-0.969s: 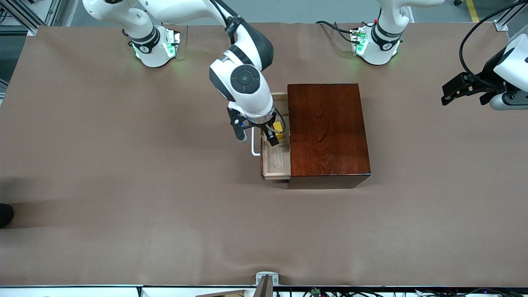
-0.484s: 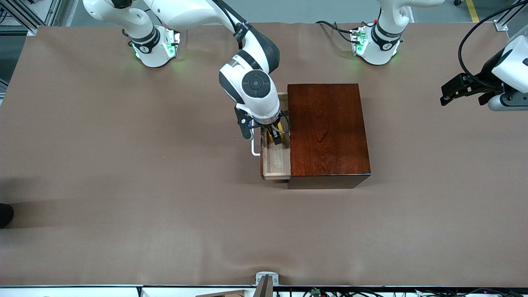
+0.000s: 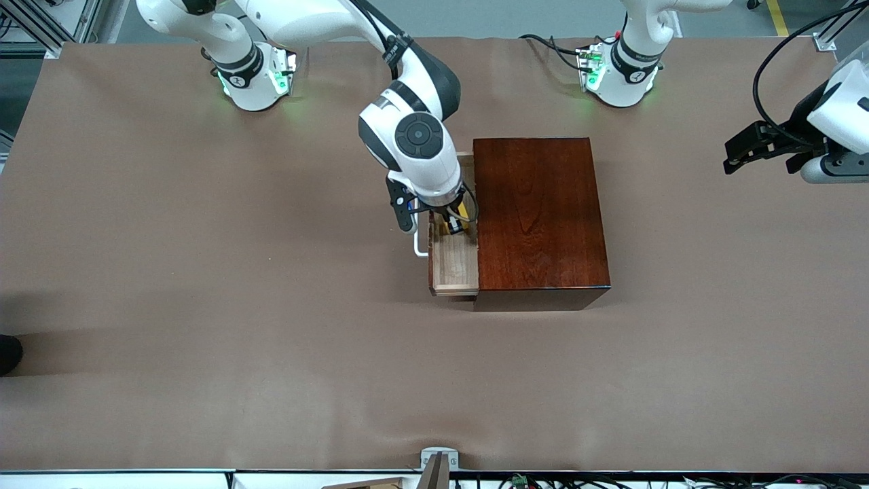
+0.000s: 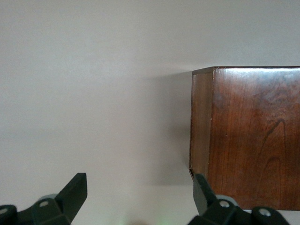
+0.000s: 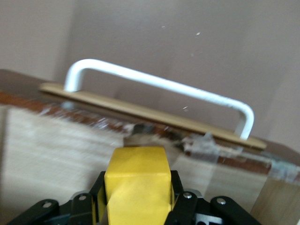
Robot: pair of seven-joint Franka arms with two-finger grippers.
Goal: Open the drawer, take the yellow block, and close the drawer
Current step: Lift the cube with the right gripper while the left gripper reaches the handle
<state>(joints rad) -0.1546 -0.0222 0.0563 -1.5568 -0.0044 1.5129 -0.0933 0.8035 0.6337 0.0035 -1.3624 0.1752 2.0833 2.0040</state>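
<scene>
- Brown cloth-covered table (image 3: 204, 272) across the whole front view, with both arm bases along its upper edge, green lights lit on each.
- No readable writing, brand or label anywhere.
- Glossy mahogany box (image 3: 540, 221) near the table's middle, between the two bases.
- Drawer (image 3: 453, 265) pulled part-way out of the box toward the right arm's end of the table, pale wood floor exposed, white handle (image 5: 159, 86) on its dark front.
- Right gripper (image 3: 453, 224) lowered into the open drawer, fingers (image 5: 185, 206) clamped on the yellow block (image 5: 137, 185); block seen between them in the right wrist view, above the drawer floor, near the drawer front.
- Block largely hidden in the front view by the right arm's wrist; only a yellow sliver showing.
- Left gripper (image 4: 140, 201) idle over the table's edge at the left arm's end, well apart from the box, fingers spread wide with nothing between them; box corner visible from its wrist camera.
</scene>
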